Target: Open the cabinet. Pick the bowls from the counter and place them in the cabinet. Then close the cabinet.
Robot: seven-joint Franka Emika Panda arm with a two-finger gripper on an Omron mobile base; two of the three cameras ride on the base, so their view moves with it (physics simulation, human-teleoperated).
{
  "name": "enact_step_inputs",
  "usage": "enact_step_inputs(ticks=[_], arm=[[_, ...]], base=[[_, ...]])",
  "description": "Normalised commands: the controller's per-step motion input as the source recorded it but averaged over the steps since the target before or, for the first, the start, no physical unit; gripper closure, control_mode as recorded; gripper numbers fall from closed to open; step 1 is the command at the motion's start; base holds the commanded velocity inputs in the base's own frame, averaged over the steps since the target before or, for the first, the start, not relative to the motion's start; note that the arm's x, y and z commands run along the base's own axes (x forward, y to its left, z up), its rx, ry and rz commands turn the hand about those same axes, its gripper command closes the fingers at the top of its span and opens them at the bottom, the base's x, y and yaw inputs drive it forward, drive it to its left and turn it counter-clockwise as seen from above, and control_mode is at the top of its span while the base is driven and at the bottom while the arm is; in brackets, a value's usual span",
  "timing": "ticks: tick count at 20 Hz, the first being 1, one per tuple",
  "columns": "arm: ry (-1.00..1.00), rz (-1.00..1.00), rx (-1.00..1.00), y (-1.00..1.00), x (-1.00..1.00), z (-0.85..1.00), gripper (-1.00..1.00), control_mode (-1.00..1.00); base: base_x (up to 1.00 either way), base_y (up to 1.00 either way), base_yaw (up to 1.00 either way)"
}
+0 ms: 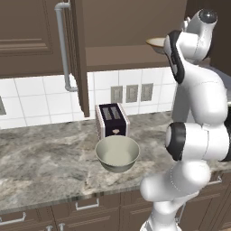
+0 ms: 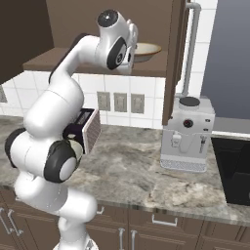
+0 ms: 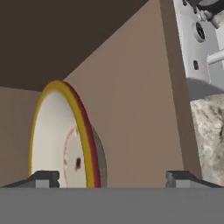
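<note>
The dark wooden cabinet stands open, its door swung out at about 11 o'clock of the left base view. On its shelf, the shallow bowl with the yellow rim sits beside the arm's wrist, so one bowl looks delivered. The pincer has its tips spread wide with the bowl's rim between them, nearer the left tip. The plain deep bowl waits on the bench before the toaster; it and closing remain.

Marbled counter bearing grey bowl, toaster, coffee machine; cabinet shelf bearing yellow-rimmed bowl
</note>
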Motion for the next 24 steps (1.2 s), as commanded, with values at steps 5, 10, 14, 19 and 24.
enact_step_inputs(ticks=[5,10,14,19,24], arm=[[-0.06,0.01,0.00,0.00,-0.76,0.02,-1.00,-1.00],[0.00,0.13,-0.02,0.00,-0.70,0.03,-1.00,-1.00],[0.00,0.25,-0.05,0.00,-0.75,0.00,-1.00,-1.00],[0.03,0.27,-0.04,0.01,-0.79,0.02,-1.00,-1.00],[0.07,0.20,-0.07,0.09,-0.80,0.05,-1.00,-1.00]], base=[[0.00,0.00,0.00],[0.00,0.00,0.00],[0.00,0.00,0.00],[0.00,0.00,0.00],[0.00,0.00,0.00]])
